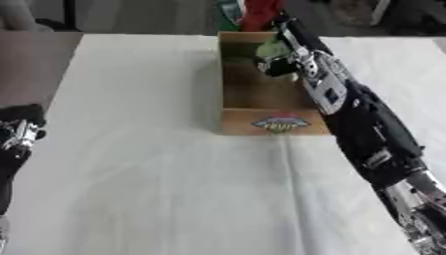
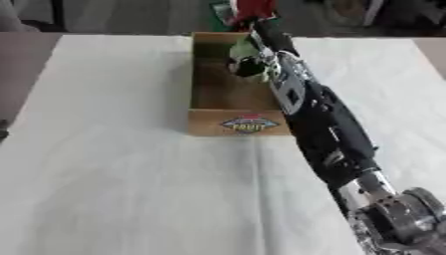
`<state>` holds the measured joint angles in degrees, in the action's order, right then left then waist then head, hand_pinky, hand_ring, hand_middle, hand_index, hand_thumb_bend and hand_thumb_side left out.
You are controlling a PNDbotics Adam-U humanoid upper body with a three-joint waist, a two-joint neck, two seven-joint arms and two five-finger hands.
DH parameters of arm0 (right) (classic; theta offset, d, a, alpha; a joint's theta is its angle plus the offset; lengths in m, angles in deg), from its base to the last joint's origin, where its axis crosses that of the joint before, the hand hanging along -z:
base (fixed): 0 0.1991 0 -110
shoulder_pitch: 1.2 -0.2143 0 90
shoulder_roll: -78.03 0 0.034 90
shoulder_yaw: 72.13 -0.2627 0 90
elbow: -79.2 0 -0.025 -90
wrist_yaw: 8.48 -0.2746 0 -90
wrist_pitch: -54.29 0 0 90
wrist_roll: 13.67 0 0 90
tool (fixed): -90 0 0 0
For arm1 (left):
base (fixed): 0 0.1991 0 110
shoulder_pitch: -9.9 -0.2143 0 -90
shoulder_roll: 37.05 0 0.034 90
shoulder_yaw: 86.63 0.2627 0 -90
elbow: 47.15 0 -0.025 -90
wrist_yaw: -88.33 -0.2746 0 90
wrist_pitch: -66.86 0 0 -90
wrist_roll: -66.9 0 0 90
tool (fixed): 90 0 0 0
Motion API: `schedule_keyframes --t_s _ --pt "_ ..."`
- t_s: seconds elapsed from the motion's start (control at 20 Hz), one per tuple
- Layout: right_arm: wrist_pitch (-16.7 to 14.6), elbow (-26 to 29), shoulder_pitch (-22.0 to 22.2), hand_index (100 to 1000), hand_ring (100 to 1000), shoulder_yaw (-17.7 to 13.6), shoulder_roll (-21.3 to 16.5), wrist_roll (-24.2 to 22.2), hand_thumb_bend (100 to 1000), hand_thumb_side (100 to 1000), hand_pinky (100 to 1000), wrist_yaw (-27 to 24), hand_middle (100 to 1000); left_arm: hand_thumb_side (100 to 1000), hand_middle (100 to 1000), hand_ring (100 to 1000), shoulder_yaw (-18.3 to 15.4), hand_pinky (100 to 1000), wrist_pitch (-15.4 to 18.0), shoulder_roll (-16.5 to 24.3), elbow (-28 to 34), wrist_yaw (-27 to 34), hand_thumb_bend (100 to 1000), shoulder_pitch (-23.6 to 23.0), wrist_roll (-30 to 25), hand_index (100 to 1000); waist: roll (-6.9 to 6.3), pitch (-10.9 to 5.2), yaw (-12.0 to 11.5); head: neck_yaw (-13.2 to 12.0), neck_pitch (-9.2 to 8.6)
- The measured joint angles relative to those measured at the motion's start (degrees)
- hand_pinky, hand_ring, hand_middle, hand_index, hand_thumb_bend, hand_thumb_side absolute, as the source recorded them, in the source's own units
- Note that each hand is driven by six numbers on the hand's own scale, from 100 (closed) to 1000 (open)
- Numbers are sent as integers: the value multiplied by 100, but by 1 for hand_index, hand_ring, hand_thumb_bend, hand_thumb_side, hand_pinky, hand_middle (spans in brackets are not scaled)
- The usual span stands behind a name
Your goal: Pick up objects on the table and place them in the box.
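Note:
An open cardboard box (image 1: 261, 94) with a fruit label (image 1: 279, 124) on its near wall stands at the far middle of the white table (image 1: 148, 174). My right arm reaches from the lower right across the box's right side. At the box's far end my right hand (image 1: 283, 62) hangs inside it, its dark fingers curled round a pale green object (image 1: 272, 49). What lies on the box's floor beneath the hand is hidden. My left hand (image 1: 17, 132) shows only at the left edge of the left eye view, well away from the box.
Red and green items (image 1: 253, 12) stand beyond the table's far edge, behind the box. A brown surface (image 1: 35, 60) borders the table at the far left. The white cloth spreads wide in front of and to the left of the box.

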<state>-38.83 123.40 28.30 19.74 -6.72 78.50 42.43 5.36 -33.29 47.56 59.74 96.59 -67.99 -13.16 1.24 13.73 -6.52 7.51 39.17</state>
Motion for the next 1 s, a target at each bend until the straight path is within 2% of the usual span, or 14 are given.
schedule_keyframes --t_s 0.05,0.1,0.2,0.3,0.45,0.55,0.7,0.8,1.0 --pt "9 -24 1 825 852 -12 0 25 451 100 755 28 849 385 634 685 0 724 0 0 0 0 384 0 0 659 2 0 11 -1 0" --pt "15 -37 2 843 897 -14 -1 38 507 171 825 47 874 385 634 685 0 724 0 -1 0 0 384 0 0 659 4 0 20 -2 0" --pt "13 -36 4 854 918 -16 -4 35 553 228 865 51 891 385 634 685 0 724 1 -1 0 0 384 0 -1 658 7 -1 23 -5 0" --pt "-1 -15 9 865 927 -18 -19 3 618 279 880 44 898 385 634 685 0 724 1 -1 0 0 385 0 -1 658 13 -1 30 -9 0" --pt "-17 143 66 864 923 -33 -90 -76 619 292 874 -39 896 385 634 684 -1 724 3 -1 0 0 385 -2 2 658 16 -5 47 -33 0" --pt "-13 318 131 856 906 -52 -181 -68 607 289 852 -157 880 385 634 684 -1 724 4 -2 0 0 385 -5 4 658 16 -11 70 -42 0" --pt "45 647 271 834 854 -103 -345 86 568 279 762 -517 833 385 633 684 -2 724 10 -2 0 0 386 -17 11 657 20 -14 115 -70 0" --pt "101 896 404 819 812 -127 -492 260 537 261 703 -846 806 385 633 683 -3 724 11 -2 0 0 385 -31 13 657 22 -15 142 -87 0" --pt "254 1459 780 789 763 -188 -833 707 493 233 644 -1649 764 385 632 683 -7 724 8 -2 0 0 386 -48 30 657 25 -15 195 -121 1"
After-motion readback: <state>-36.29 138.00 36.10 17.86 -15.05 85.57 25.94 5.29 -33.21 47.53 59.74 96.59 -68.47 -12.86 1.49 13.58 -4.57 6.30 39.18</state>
